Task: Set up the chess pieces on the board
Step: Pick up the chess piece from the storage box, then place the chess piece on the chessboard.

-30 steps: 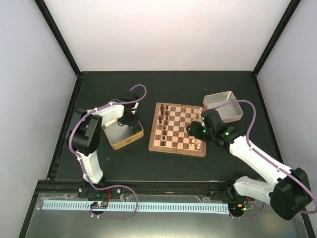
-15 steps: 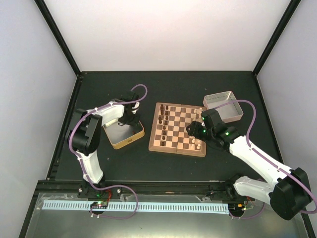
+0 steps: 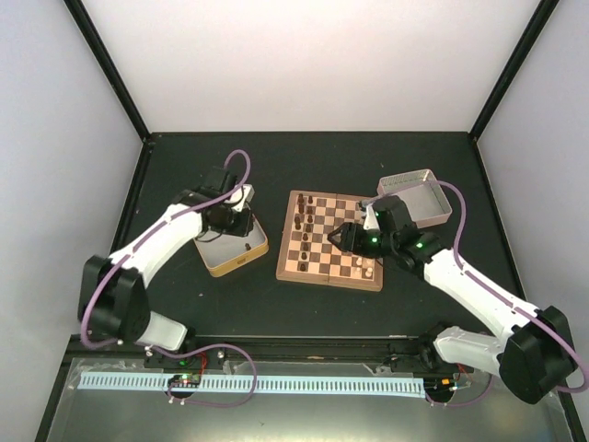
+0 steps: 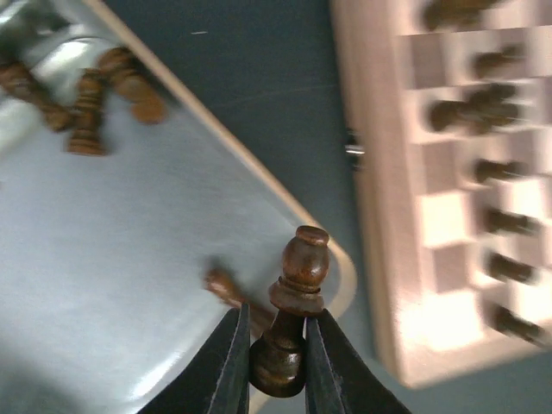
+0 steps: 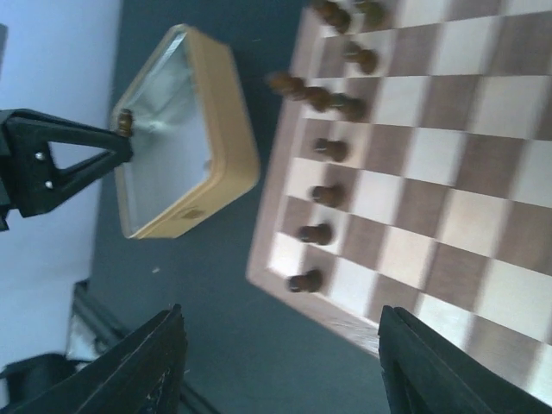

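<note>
Gripping chess piece (image 4: 297,285) — left gripper (image 4: 274,345) above gold tin (image 4: 259,177) corner rim; right gripper (image 5: 285,362) wide — over board (image 3: 324,278).

We see a glossy, dark wooden chess piece (image 4: 297,293), a smooth wooden board (image 5: 448,216), a gold tin (image 5: 235,138) with shiny metal inside, and a matt dark table (image 3: 313,304).

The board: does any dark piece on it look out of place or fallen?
No. Near the left edge of the board in the right wrist view, two dark pieces line up on neighbouring squares, and the other pieces stand one per square. None has fallen.
</note>
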Available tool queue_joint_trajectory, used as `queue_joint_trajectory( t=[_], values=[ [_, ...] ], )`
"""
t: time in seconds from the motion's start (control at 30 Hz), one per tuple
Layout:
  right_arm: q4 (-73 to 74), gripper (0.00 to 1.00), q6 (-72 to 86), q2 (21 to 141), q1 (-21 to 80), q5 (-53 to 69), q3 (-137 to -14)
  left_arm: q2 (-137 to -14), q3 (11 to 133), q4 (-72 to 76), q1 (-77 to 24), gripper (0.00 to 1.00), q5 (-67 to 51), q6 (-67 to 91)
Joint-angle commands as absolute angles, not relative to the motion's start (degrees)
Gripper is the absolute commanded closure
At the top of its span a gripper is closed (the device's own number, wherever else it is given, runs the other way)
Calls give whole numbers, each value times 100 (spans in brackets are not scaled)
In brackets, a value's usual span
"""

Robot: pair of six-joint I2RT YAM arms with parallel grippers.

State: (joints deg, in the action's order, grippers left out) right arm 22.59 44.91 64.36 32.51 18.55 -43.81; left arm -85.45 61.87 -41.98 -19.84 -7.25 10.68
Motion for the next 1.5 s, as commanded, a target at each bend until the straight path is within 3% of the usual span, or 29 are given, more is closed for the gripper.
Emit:
queue_joint_trajectory(
  t=[0.0,0.27,0.47,0.7,0.93,1.23,1.3,1.4,1.47],
  values=[
    [1287,36,4174,6601,3351,3235,-4732,-7607,5871,-3888,-2002,94,-2773,989],
    [982,28,4087,7080,3584,3843,-5700,-6627,5272,-2251,-2248,92,-5061,1352],
    [1376,30,3724,7470,3764,3938,-6410,-6344,5185,-1686,-2449,91,-5473,1393],
    [1864,48,3326,7778,3912,4135,-6726,-6359,5194,-1686,-2468,91,-5586,1273],
    [2008,76,3213,7866,3932,4335,-6778,-6426,5257,-1703,-2470,91,-5564,1194],
    [1928,99,3274,7939,3937,4591,-6768,-6469,5313,-1723,-2465,88,-5543,1189],
    [1932,99,3229,7878,3937,4400,-6768,-6487,5338,-1751,-2470,80,-5473,1226],
    [1986,99,3078,7771,3937,3855,-6775,-6477,5389,-1894,-2461,52,-4927,1204],
    [2077,99,2931,7744,3935,3366,-6797,-6417,5378,-2010,-2461,40,-4285,1197]
  ],
)
